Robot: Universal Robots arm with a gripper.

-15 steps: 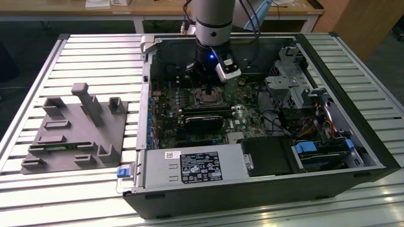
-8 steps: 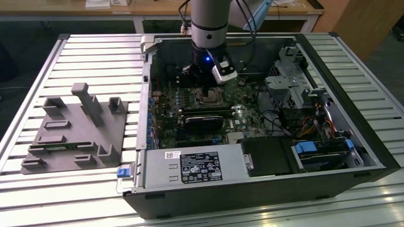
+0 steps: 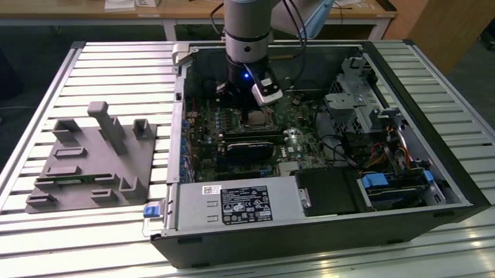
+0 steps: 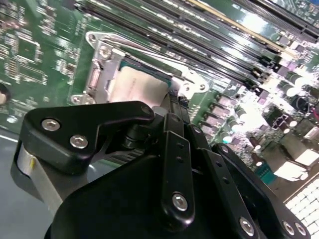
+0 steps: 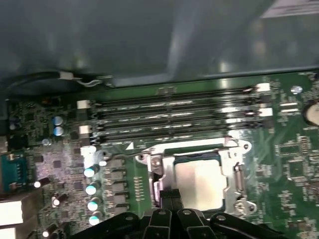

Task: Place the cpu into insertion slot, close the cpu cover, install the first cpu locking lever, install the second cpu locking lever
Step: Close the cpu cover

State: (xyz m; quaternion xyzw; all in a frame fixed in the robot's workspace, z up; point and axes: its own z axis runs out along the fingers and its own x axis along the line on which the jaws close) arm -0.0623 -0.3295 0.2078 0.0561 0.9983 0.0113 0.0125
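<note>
The cpu (image 5: 199, 181) lies flat in the insertion slot (image 3: 255, 120) on the green motherboard, its dull metal top showing in both wrist views (image 4: 137, 87). The silvery cpu cover (image 5: 234, 172) lies down around it, framing the chip (image 4: 102, 69). A thin wire locking lever (image 5: 184, 148) runs along the socket's side nearest the memory slots (image 4: 144, 47). My gripper (image 5: 169, 196) reaches down into the case (image 3: 249, 110), fingers together and holding nothing. Its tips (image 4: 175, 102) sit at the socket's edge, right beside the cover.
Long black memory slots (image 5: 174, 117) run next to the socket, and a row of capacitors (image 5: 92, 194) stands to one side. The case walls (image 3: 179, 116), drive cage (image 3: 352, 104) and power supply (image 3: 232, 202) surround the board. A grey fixture (image 3: 93, 159) stands on the table at the exterior view's left.
</note>
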